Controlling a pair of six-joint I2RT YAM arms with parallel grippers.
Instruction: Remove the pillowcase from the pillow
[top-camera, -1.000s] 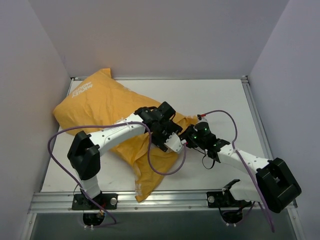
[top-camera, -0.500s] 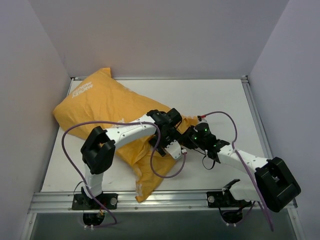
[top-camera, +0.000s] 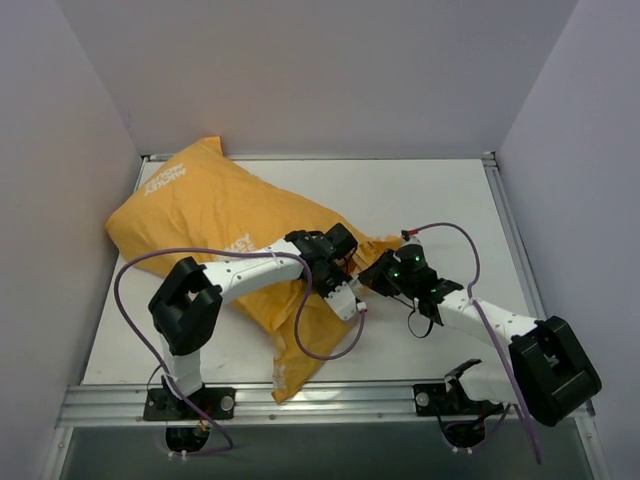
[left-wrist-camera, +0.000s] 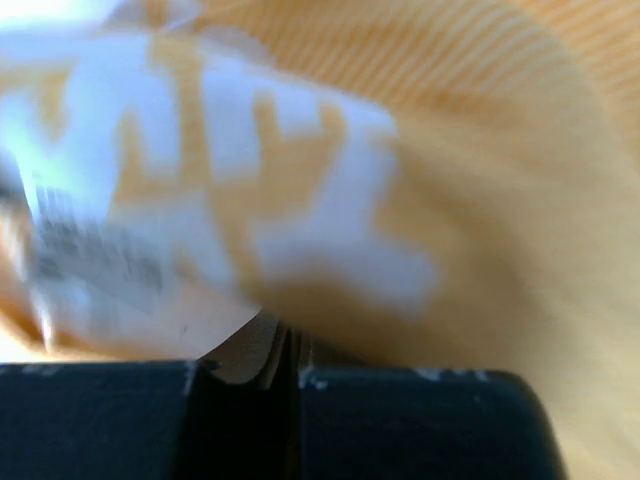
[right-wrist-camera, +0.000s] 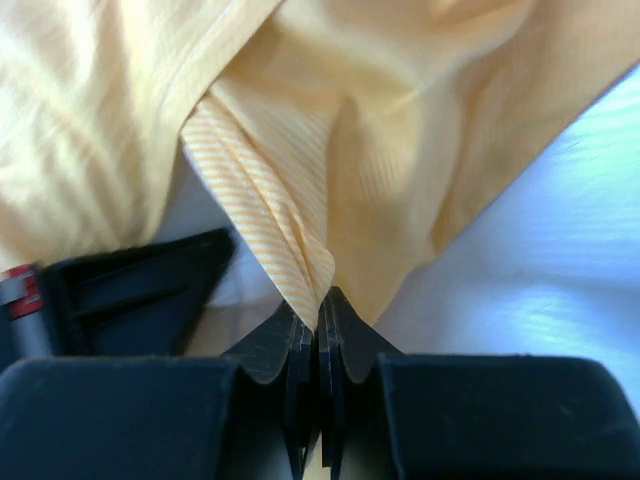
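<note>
- Top external view: the left hand (top-camera: 345, 285) has shifted only slightly over the last second. It sits low on the pillowcase (top-camera: 200, 215), just beside the right hand (top-camera: 372, 275) at the case's right-hand end.
- Left wrist view: the real change is in the left hand's grasp. It stood wide open half a second ago. Now its tips are pressed together, with orange cloth and blurred white lettering (left-wrist-camera: 300, 200) lying right against them. The view is too smeared to tell whether a fold is caught between the tips.
- Right wrist view: the right hand is as it was, clenched on a narrow striped fold of the pillowcase just above the tabletop (right-wrist-camera: 560, 230).
- The pillowcase lies diagonally on the tabletop, plump toward the far left, with a slack flap trailing to the near edge.
- The pillow cannot be seen, and I judge it is still inside the plump part.
- With both hands now clenched at the same end, the likely step is spreading the cloth or drawing the case off.
- None of the stripping looks done, and if the left grasp missed, only one hand would be pulling.
</note>
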